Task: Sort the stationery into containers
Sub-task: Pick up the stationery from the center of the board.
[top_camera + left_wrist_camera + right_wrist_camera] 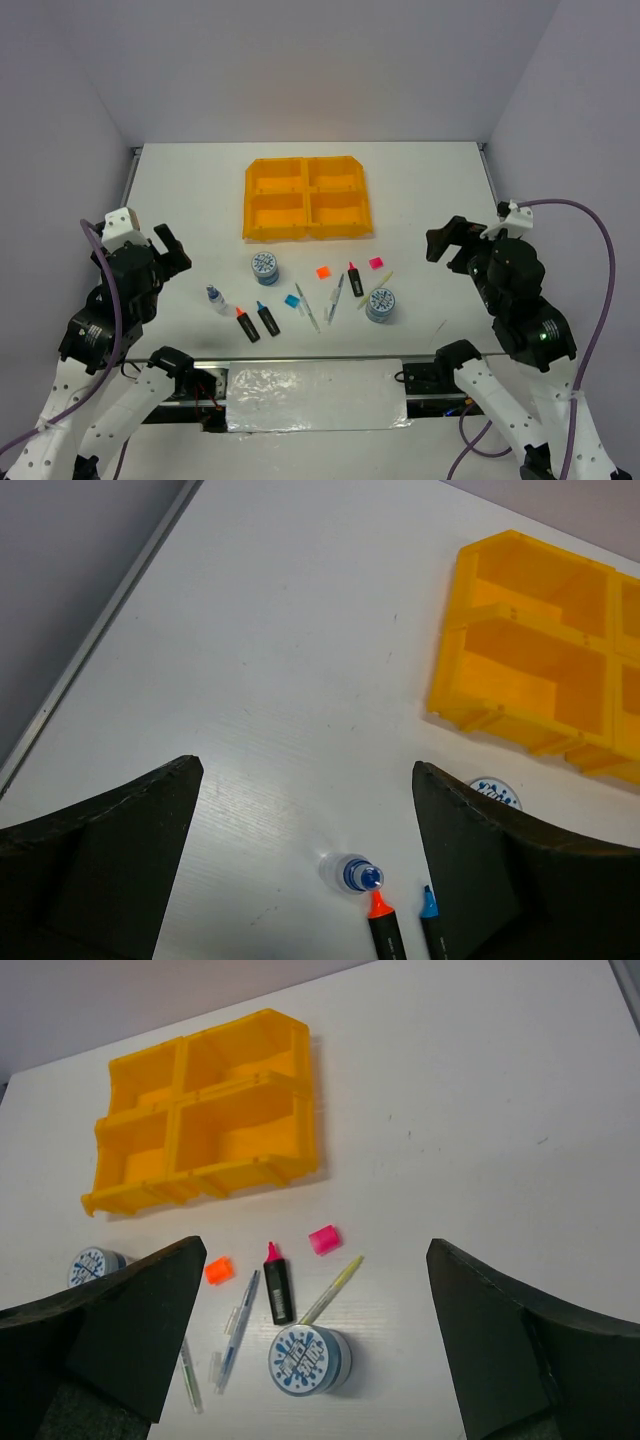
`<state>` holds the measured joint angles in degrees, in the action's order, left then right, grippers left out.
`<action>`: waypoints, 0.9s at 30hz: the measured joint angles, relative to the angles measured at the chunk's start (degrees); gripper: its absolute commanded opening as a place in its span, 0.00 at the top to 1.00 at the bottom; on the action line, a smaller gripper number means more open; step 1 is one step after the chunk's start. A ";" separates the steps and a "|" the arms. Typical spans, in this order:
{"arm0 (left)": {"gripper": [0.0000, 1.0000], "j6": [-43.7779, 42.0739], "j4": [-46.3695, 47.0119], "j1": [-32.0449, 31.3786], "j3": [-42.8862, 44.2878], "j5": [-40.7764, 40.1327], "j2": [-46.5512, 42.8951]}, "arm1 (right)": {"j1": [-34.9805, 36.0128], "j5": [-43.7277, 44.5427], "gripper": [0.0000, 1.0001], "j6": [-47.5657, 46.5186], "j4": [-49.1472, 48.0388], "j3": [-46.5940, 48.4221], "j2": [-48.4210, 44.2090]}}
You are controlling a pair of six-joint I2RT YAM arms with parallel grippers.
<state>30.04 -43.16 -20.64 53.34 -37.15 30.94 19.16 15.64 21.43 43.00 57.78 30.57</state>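
Observation:
The orange-yellow four-compartment tray (307,197) sits at the middle back of the table, its compartments bare. In front of it the stationery lies scattered: two blue-white round jars (265,267) (380,304), a small white bottle with a blue cap (217,299), black highlighters with orange (246,324), blue (267,317) and pink (355,278) tips, thin pale pens (336,296), and small orange (323,271), pink (376,263) and blue (292,300) squares. My left gripper (170,251) hovers open left of the items, above the bottle (352,872). My right gripper (447,241) hangs open on the right, above the round jar (310,1358).
The white table (430,190) ends in metal rails at left (128,185) and right (490,175). A shiny foil-covered plate (315,395) lies between the arm bases at the near edge. Purple cables (600,290) loop beside each arm.

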 measured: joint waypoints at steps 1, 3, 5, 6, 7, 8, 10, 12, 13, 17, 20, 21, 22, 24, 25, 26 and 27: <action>0.01 0.00 0.07 0.00 -0.02 0.07 0.00 | 0.04 -0.04 0.00 0.20 0.00 0.00 0.31; 0.01 0.00 0.46 0.00 -0.22 0.31 0.00 | 0.09 -1.14 0.00 0.20 -0.09 -0.04 1.25; 0.01 0.00 0.48 0.00 -0.26 0.61 0.13 | 0.09 -3.48 0.00 0.11 -0.46 -0.22 2.73; 0.01 0.00 0.55 0.00 -0.26 0.63 0.24 | 0.09 -4.66 0.00 0.02 -1.16 -0.61 3.48; 0.01 0.00 0.63 0.00 -0.26 0.63 0.42 | 0.09 -5.92 0.00 -0.02 -2.29 -1.33 4.28; 0.01 0.00 0.66 0.00 -0.26 0.66 0.63 | 0.11 -7.10 0.00 -0.04 -2.84 -2.05 5.81; 0.01 0.00 0.72 0.00 -0.26 0.70 1.07 | 0.98 -8.37 0.00 -0.02 -4.11 -3.48 10.45; 0.01 0.00 0.79 0.07 -0.26 0.83 1.29 | 3.54 -7.58 0.00 0.13 -4.83 -4.85 16.35; 0.01 0.00 0.79 0.11 -0.26 0.83 1.33 | 5.75 -6.32 0.00 0.24 -5.05 -5.51 19.50; 0.01 -0.02 0.79 0.26 -0.26 0.94 1.33 | 13.44 -3.76 0.00 1.22 -7.21 -10.01 30.27; 0.01 -0.04 0.81 0.28 -0.26 1.05 1.33 | 15.96 -3.72 0.00 1.95 -7.74 -12.98 33.05; 0.01 -0.07 0.81 0.33 -0.26 1.07 1.40 | 16.63 -3.34 0.00 2.34 -7.85 -13.38 33.59; 0.01 -0.09 0.85 0.33 -0.26 1.09 1.49 | 17.38 -2.93 0.00 2.80 -7.98 -13.44 34.23; 0.01 -0.11 0.85 0.39 -0.26 1.14 1.84 | 19.45 -1.60 0.00 3.69 -9.11 -13.44 35.63; 0.01 -0.11 0.83 0.44 -0.26 1.20 2.03 | 20.24 -1.09 0.00 4.11 -9.46 -13.44 36.33; 0.01 -0.11 0.83 0.48 -0.26 1.27 2.25 | 21.09 -0.68 0.00 4.57 -9.77 -13.49 37.09; 0.01 -0.11 0.83 0.48 -0.26 1.40 2.40 | 21.64 -0.35 0.00 4.92 -9.99 -13.66 37.53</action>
<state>29.93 -42.33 -20.16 53.08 -35.75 33.34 40.80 15.29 26.35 33.01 44.12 68.10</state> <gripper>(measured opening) 0.994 0.997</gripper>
